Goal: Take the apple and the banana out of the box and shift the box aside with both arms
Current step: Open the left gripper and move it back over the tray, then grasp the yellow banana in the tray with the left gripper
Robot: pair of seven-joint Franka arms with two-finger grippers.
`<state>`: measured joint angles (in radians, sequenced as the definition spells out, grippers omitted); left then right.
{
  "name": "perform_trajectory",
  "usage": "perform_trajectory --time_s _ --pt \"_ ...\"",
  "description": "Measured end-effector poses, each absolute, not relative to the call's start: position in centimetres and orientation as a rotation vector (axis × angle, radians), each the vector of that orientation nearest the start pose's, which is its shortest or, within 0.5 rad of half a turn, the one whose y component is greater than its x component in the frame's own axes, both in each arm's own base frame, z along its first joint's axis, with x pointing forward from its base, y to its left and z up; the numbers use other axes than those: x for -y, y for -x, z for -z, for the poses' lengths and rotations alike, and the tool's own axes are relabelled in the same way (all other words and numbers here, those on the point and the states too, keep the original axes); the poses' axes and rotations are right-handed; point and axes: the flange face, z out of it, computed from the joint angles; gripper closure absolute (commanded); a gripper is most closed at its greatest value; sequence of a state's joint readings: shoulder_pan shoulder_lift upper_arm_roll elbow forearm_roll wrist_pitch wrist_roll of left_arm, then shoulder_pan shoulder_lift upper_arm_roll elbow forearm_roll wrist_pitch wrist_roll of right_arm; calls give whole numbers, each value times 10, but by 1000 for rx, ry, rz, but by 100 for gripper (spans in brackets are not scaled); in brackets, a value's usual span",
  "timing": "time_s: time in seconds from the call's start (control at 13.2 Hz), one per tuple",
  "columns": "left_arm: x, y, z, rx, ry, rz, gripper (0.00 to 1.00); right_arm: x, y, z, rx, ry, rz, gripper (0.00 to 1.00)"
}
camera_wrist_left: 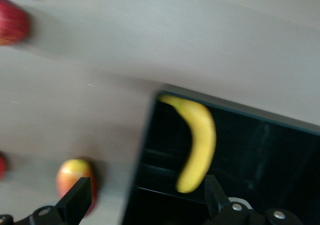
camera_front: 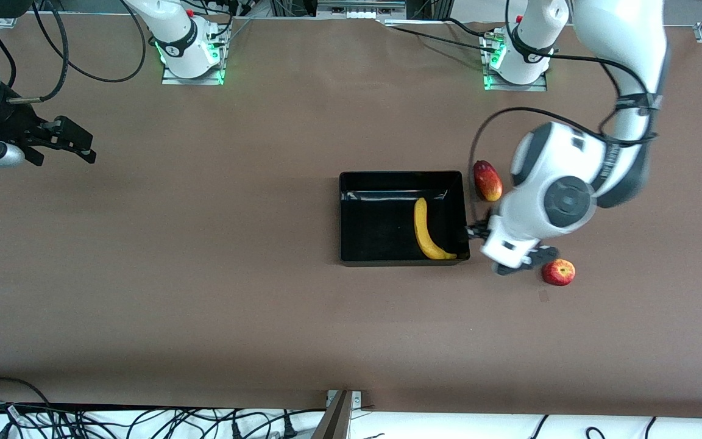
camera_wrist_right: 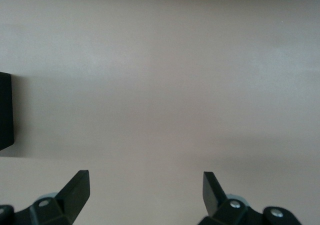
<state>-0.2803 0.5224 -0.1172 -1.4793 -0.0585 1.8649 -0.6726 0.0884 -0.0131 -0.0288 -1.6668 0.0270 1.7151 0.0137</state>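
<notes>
Banana lying in box mid-table. Apple at box's 4 o'clock, mango at 2. Left gripper over box's wall by the apple, spread wide in wrist view, holding nothing. Right gripper waiting, parted, empty, over bare table.

One banana, one apple, one mango (all fruit), one roundish thing barely in view, one box

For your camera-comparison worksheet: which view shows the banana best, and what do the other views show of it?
The front view: the whole banana lies sharp in the black box, along the wall nearest the left gripper. The left wrist view shows it blurred; the right wrist view shows none of it.
</notes>
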Motion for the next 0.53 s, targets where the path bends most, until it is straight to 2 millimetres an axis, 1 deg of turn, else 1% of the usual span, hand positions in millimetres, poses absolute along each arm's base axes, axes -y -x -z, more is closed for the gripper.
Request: perform_trajectory --time_s 0.08,0.15,0.23,0.38,0.53 --pt "274 -631 -360 482 3143 -238 0 -36 -561 -599 66 3110 98 0" --pt "285 -629 -350 478 3147 -189 0 -36 -561 -599 66 3110 99 0" --pt "295 -626 -333 477 3134 -136 0 -36 -562 -600 66 3110 100 0" --pt "315 -614 -289 506 3103 -53 0 -36 -562 -600 66 3110 101 0" --pt "332 -597 -245 547 3076 -15 0 -36 -562 -600 66 3110 101 0"
